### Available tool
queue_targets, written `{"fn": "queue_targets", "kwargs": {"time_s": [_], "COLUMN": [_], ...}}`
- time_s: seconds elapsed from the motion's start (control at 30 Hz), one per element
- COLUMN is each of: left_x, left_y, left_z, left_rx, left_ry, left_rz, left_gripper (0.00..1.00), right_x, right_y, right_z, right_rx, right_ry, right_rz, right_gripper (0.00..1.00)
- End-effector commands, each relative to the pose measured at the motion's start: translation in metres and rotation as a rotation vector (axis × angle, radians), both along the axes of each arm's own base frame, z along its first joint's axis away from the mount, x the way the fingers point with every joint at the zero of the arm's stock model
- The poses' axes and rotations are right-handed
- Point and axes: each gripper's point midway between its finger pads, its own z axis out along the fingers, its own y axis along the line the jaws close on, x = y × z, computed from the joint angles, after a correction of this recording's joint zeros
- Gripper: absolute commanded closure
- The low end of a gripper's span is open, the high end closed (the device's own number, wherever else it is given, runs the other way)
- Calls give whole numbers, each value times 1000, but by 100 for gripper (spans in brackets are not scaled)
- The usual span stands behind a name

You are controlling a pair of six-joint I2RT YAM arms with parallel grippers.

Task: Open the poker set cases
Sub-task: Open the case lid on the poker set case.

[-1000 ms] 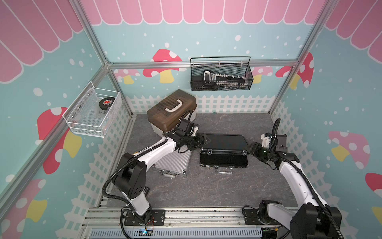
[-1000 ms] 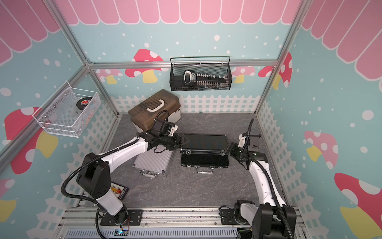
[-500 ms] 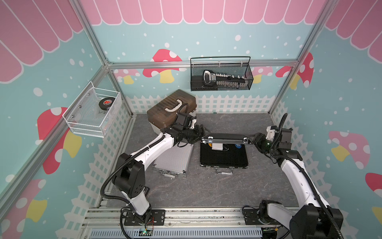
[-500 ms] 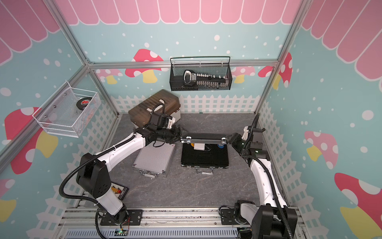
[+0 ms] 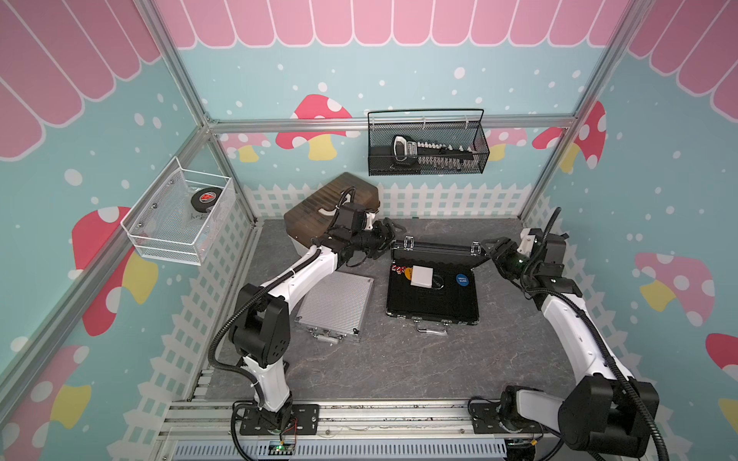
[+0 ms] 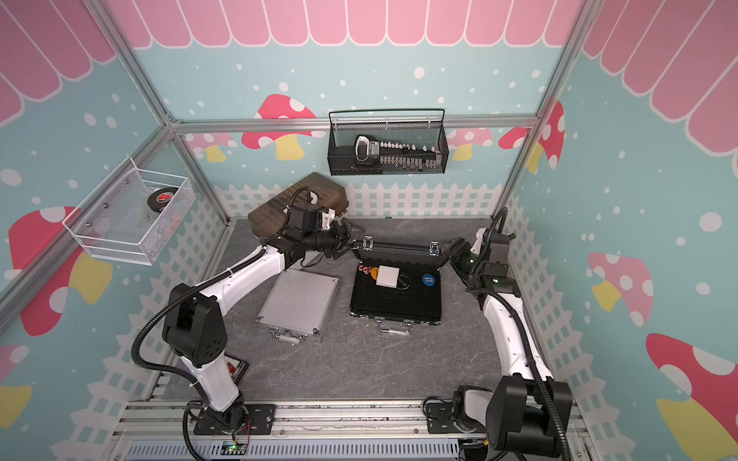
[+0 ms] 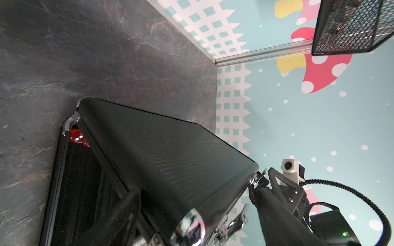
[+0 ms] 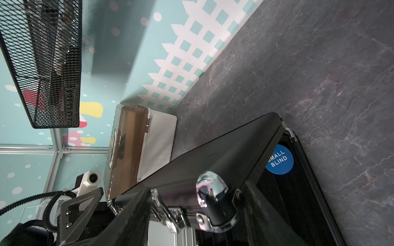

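The black poker set case (image 5: 431, 307) (image 6: 395, 307) lies open mid-table. Its ribbed lid (image 5: 435, 251) (image 7: 170, 153) (image 8: 213, 153) stands raised at the far side. Inside lie a white card box (image 5: 421, 276), a blue "small blind" disc (image 8: 279, 158) and red dice (image 7: 76, 136). My left gripper (image 5: 389, 241) (image 6: 351, 239) is open at the lid's left corner, with one finger (image 7: 125, 206) under the lid. My right gripper (image 5: 493, 249) (image 8: 191, 208) is open astride the right chrome corner. The silver case (image 5: 335, 305) (image 6: 299, 303) lies shut to the left.
A cream box with a brown lid (image 5: 331, 199) stands at the back behind my left wrist. A black mesh basket (image 5: 427, 147) hangs on the back wall, and a white wire basket (image 5: 179, 215) hangs on the left wall. White fencing borders the table.
The black case's lid went from partly lifted to standing raised. Both grippers rose and moved back with its corners. The right jaws spread wider.
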Motion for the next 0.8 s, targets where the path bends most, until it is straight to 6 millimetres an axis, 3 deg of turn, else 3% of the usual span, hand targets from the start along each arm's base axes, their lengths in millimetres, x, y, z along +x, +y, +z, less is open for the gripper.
{"fn": "queue_targets", "kwargs": {"time_s": [0.0,0.3,0.5,0.77], "left_x": [-7,31,52,71], "left_y": [-36,-36,-28,-11], "left_z": [47,55,56,67], "left_rx": [-191,-269,-263,-268], "left_ry": [-55,-57,-79,-118], "left_rz": [-97,7,80,132], "left_gripper": [15,12,1,1], "right_x": [7,37,57,77], "right_y": [30,4,-16,-36], "right_z": [29,25,19,15], "right_rx": [112,121,163,181], "right_ry": [-71,-92,-94,-111], "right_rz": [111,-8,-87,-155], "right_gripper": [32,29,28,27]}}
